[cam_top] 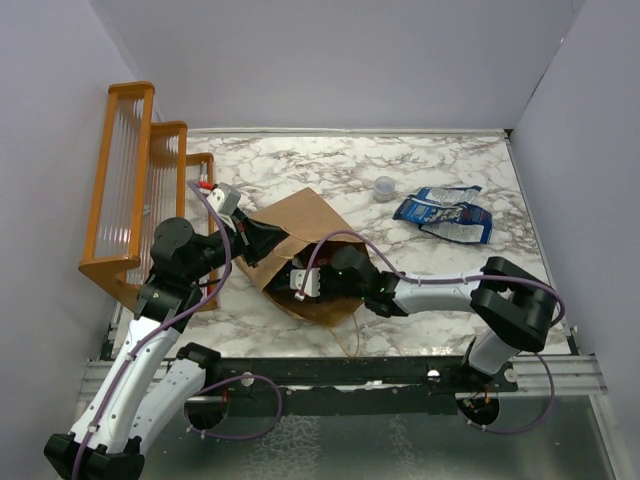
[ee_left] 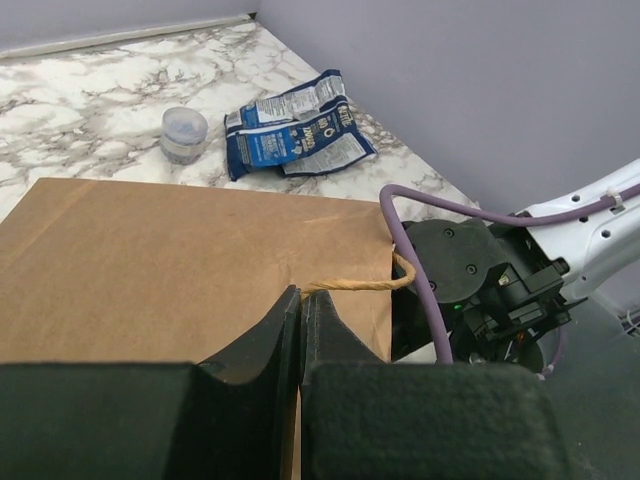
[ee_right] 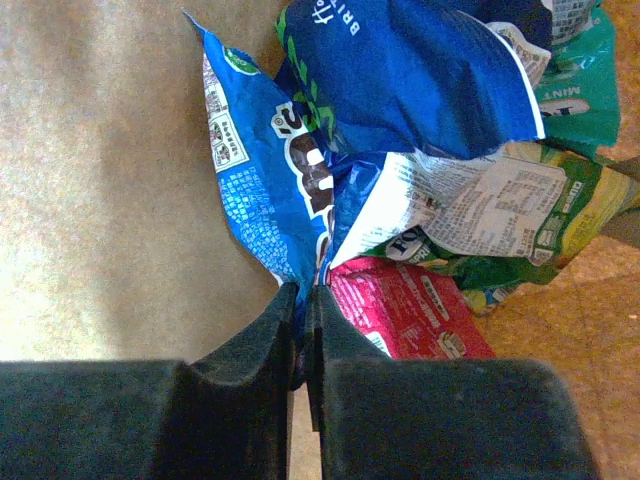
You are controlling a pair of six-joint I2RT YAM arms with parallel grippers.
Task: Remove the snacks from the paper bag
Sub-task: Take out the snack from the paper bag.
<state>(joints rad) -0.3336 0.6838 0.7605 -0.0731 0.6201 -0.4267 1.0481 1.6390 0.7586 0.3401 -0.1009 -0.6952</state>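
Observation:
The brown paper bag (cam_top: 300, 225) lies on its side on the marble table, mouth toward the right arm; it also shows in the left wrist view (ee_left: 180, 270). My left gripper (ee_left: 302, 300) is shut on the bag's upper edge by its twisted handle (ee_left: 360, 285). My right gripper (ee_right: 303, 295) is inside the bag, shut on the edge of a light-blue snack packet (ee_right: 265, 190). Around it lie a dark-blue packet (ee_right: 420, 80), a green one (ee_right: 500, 210) and a red one (ee_right: 410, 305). One blue packet lies outside the bag at the right.
A small clear round cup (cam_top: 384, 187) stands on the table near the outside packet; it also shows in the left wrist view (ee_left: 184, 133). An orange wooden rack (cam_top: 135, 190) stands at the left edge. Grey walls close the back and sides.

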